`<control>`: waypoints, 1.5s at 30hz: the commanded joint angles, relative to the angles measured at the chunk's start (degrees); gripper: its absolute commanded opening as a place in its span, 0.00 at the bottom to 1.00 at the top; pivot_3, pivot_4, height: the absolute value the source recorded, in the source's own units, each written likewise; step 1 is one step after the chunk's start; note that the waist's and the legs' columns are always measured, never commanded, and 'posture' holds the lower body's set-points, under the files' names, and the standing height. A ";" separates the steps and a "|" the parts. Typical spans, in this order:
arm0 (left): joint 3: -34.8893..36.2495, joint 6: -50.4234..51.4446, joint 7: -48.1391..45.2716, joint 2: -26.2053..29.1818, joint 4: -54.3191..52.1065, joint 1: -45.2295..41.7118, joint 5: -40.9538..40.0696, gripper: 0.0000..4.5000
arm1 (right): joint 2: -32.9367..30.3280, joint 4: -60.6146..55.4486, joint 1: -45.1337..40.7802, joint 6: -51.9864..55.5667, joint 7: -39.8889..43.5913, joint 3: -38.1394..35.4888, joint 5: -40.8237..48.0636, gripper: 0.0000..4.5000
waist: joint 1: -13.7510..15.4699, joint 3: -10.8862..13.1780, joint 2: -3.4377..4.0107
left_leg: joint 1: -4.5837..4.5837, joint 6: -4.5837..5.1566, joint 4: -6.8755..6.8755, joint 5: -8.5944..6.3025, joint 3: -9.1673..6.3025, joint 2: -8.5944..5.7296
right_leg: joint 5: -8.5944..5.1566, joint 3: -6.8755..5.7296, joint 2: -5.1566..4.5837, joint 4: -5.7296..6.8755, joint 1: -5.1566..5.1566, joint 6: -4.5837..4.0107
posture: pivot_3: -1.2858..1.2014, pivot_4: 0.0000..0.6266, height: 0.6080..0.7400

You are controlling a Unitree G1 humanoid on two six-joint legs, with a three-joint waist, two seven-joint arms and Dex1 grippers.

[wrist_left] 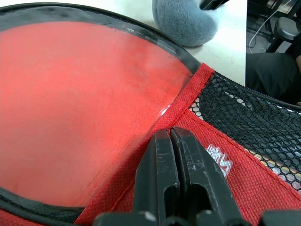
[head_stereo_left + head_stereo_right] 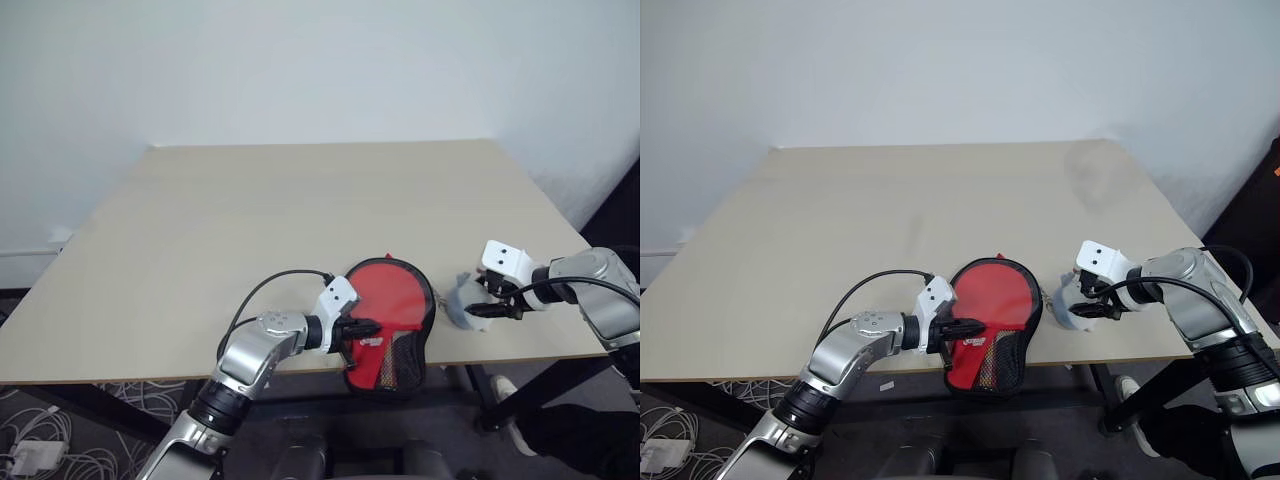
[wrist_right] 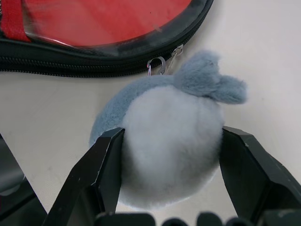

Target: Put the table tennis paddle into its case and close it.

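The red case [image 2: 398, 362] with black edging and a mesh panel lies at the table's front edge, its narrow end hanging over. The paddle's round red face [image 2: 390, 293] shows under the case's glossy clear panel; its handle is hidden. My left gripper [image 2: 372, 326] is shut, its tips [image 1: 170, 133] resting on the red fabric band beside the white logo [image 1: 218, 157]. Just right of the case sits a grey-blue fuzzy ball [image 3: 169, 141], clipped to the zip pull [image 3: 162, 63]. My right gripper [image 2: 480, 312] is closing on this ball, one finger touching each side.
The light wooden table [image 2: 300, 200] stretches bare behind the case to a white wall. Its front edge runs right under the case. Cables [image 2: 60, 450] lie on the floor at the left.
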 commanded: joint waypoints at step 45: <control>-1.51 -8.69 -11.13 3.88 14.45 -8.57 5.48 0.00 | -8.35 -19.21 9.58 -1.34 9.83 -9.12 15.95 0.12 | 0.29 0.19 -0.25 | -0.08 -0.22 0.03 -0.13 -0.01 0.06 | -0.03 -0.08 -0.01 -0.01 -0.06 -0.02 | 0.52 0.00 0.68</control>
